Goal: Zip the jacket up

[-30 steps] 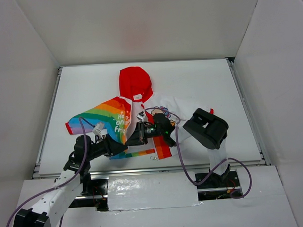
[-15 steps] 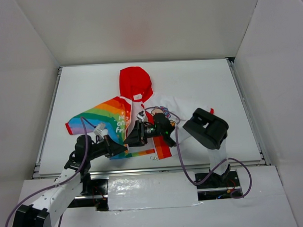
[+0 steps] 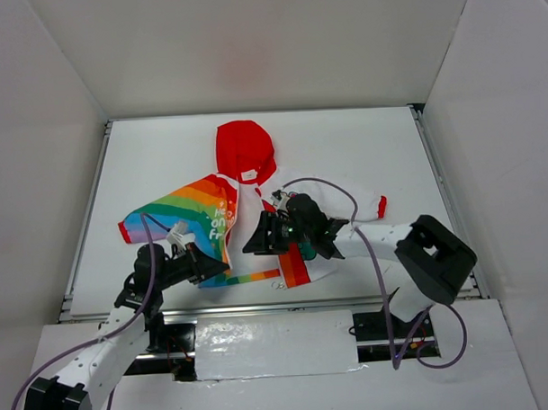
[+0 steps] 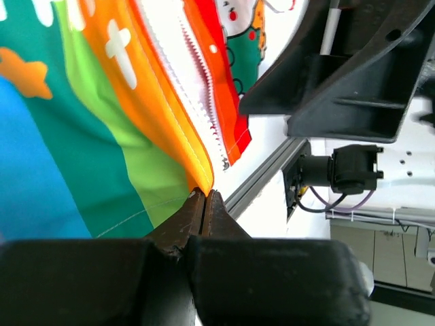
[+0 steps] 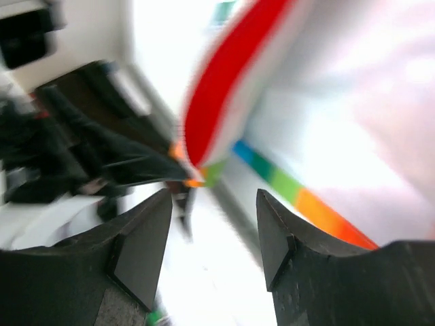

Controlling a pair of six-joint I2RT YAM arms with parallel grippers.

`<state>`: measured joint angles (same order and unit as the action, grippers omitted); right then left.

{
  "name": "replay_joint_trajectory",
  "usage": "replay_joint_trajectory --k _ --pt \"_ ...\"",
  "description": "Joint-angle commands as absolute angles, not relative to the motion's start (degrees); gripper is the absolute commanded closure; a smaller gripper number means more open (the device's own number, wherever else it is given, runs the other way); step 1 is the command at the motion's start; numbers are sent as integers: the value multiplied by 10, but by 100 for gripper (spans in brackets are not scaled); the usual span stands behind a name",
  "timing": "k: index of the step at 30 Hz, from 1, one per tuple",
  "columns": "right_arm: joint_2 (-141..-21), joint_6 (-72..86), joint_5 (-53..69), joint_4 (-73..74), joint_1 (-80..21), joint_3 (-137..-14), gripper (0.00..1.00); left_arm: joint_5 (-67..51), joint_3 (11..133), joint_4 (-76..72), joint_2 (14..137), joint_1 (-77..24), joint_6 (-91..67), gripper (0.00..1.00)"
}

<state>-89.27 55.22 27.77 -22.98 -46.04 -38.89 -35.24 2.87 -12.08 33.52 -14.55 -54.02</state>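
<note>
Pinching the jacket (image 4: 88, 149) by its rainbow hem is the left end effector (image 4: 204, 202).

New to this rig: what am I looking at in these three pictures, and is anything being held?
Two robot arms, each with a two-finger gripper, are bolted at the near edge of a table. The top view looks down from behind them; the other two come from a camera on each wrist. A child's hooded jacket lies on the table, front open. The left gripper is pinched shut on the bottom corner of its rainbow half, beside the zipper teeth. The right gripper is open, holding nothing.
</note>
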Motion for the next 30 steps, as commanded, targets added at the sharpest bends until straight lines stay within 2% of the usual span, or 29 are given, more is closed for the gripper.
replay_joint_trajectory --k 1,3,6,9,15,30 --pt "-843 440 80 78 -484 -444 40 -345 67 -85 339 -144 -537 100" --pt "-833 423 -33 201 -518 -487 40 -338 91 -41 344 -144 -522 100" --pt "-828 432 -115 300 -554 -511 42 -324 126 26 340 -144 -491 100" --pt "-810 442 -132 334 -577 -504 44 -304 163 90 329 -145 -459 100" --pt "-826 462 -168 385 -619 -518 45 -308 167 94 314 -146 -461 100" --pt "-876 467 -163 368 -638 -533 46 -326 156 76 330 -146 -458 100"
